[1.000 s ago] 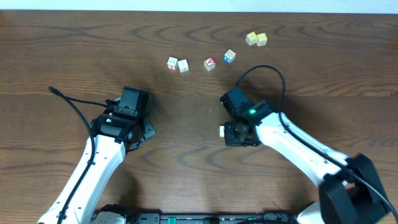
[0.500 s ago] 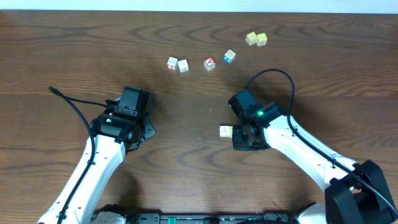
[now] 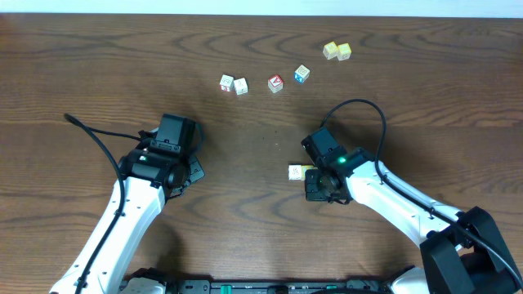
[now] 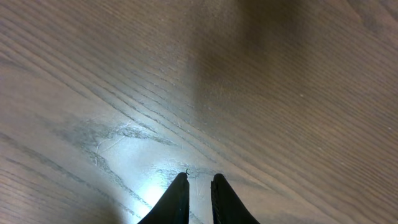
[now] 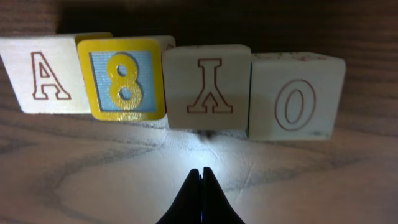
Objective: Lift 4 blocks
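Four blocks stand in a row on the table in the right wrist view: a cream A [image 5: 43,74], a yellow-framed 8 [image 5: 124,79], a cream upside-down Y [image 5: 206,87] and a cream O [image 5: 295,96]. My right gripper [image 5: 200,171] is shut and empty, its tips just short of the Y block. From overhead only one cream block [image 3: 296,172] and part of the yellow-framed one show beside the right gripper [image 3: 320,186], whose body hides the others. My left gripper [image 4: 199,177] [image 3: 193,171] hovers over bare wood at the left, its fingers a narrow gap apart with nothing between them.
Further back on the table lie two whitish cubes [image 3: 233,84], a red-faced cube [image 3: 275,83], a blue-faced cube [image 3: 301,74] and a yellow-green pair [image 3: 337,51]. A black cable [image 3: 359,106] loops over the right arm.
My right arm has drawn back toward the near edge and a little to the right, staying shut. The left arm has not moved.
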`<state>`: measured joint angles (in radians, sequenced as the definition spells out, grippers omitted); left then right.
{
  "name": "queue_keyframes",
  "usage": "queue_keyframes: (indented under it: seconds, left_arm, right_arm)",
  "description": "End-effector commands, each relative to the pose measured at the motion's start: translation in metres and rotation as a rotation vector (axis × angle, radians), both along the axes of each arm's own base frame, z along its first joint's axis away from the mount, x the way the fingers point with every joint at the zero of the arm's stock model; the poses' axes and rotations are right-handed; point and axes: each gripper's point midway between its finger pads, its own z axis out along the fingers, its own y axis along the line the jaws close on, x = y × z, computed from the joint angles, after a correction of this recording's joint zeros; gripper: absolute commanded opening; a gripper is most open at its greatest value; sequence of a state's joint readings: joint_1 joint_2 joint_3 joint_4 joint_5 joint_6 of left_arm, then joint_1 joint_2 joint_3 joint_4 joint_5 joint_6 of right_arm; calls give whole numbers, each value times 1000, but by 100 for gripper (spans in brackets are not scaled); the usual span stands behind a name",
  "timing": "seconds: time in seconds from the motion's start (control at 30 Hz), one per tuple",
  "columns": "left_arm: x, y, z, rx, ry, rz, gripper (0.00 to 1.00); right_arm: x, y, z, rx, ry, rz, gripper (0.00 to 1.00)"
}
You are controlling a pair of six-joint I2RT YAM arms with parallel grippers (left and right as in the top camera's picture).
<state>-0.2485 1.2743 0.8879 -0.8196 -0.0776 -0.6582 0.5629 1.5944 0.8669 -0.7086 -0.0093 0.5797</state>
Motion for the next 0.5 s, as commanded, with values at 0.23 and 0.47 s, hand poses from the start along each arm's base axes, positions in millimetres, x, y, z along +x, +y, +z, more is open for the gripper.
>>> queue_keyframes:
  seconds: [0.23, 0.47]
  left_arm:
    - [-1, 2, -2, 0, 9, 19, 15]
    - [-1, 2, -1, 0, 8, 19, 15]
  right_arm:
    - [9, -10, -2, -41, -53, -5, 1]
    - [16, -9, -1, -29, -74, -17, 1]
